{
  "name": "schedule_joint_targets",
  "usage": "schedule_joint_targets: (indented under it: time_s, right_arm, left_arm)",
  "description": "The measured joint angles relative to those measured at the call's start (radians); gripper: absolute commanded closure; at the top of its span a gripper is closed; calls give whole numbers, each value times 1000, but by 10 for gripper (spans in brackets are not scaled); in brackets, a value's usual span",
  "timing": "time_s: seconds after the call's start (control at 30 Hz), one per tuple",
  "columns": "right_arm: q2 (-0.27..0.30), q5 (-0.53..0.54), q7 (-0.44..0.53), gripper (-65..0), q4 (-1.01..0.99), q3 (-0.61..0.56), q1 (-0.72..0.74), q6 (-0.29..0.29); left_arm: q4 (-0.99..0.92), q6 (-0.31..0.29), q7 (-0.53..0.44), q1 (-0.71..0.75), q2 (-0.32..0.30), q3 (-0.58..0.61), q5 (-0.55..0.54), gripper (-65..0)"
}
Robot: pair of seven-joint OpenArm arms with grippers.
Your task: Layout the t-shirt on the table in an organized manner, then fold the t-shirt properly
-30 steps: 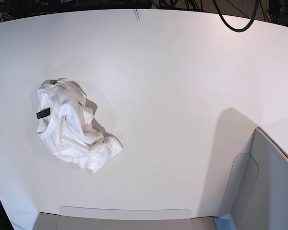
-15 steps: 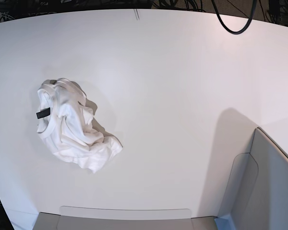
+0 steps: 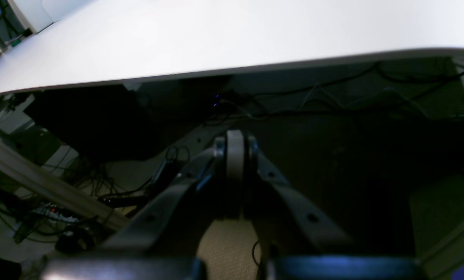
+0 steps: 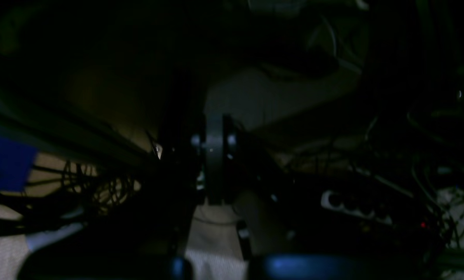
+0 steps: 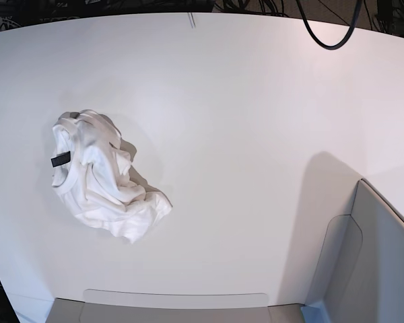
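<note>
Two closed jaws meet us in the left wrist view: our left gripper (image 3: 235, 146) has its fingers pressed together around a pale centre piece, with nothing held between them. It hangs out past and higher than the table (image 3: 224, 35), whose white top and curved edge run across the picture above and beyond the jaws. Under that edge, past the fingertips, lie dark floor and tangled cables (image 3: 333, 97); a pale rail (image 3: 41, 186) slants down to the left of the jaws. We see no t-shirt from here.

From the right wrist view we get a very dark picture. Our right gripper (image 4: 212, 149) is also shut, its fingers together and empty. Beyond and to the right of the jaws we make out a power strip (image 4: 356, 208) among cables on the floor, and a blue patch (image 4: 4, 163) sits far to the left. We cannot tell more in this dimness.

From the base view neither gripper shows. The t-shirt (image 5: 104, 178) lies in a crumpled heap on the table's left part, its small black neck label (image 5: 60, 159) facing up near the ribbed collar. It is well apart from the light grey panels (image 5: 367, 269) at the near right and near edge. A black cable loop (image 5: 330, 30) hangs over the far edge. We see no containers anywhere.
</note>
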Motion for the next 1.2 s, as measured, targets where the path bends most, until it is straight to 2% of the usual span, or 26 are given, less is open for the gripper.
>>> schedule_joint_targets:
  time_s: [0.17, 0.5, 0.97, 1.2]
  right_arm:
    - [-6, -4, 2, 0, 168, 0, -74, 1]
    - [-3, -4, 2, 0, 390, 2, -187, 1]
    - [3, 0, -1, 0, 652, 4, -274, 1]
    - [6, -1, -2, 0, 772, 4, -317, 1]
  left_arm:
    - [43, 0, 2, 29, 0, 0, 3, 0]
    - [217, 4, -1, 148, 0, 127, -4, 0]
    - [401, 4, -1, 231, 0, 129, -4, 0]
    - [420, 4, 0, 231, 0, 129, -3, 0]
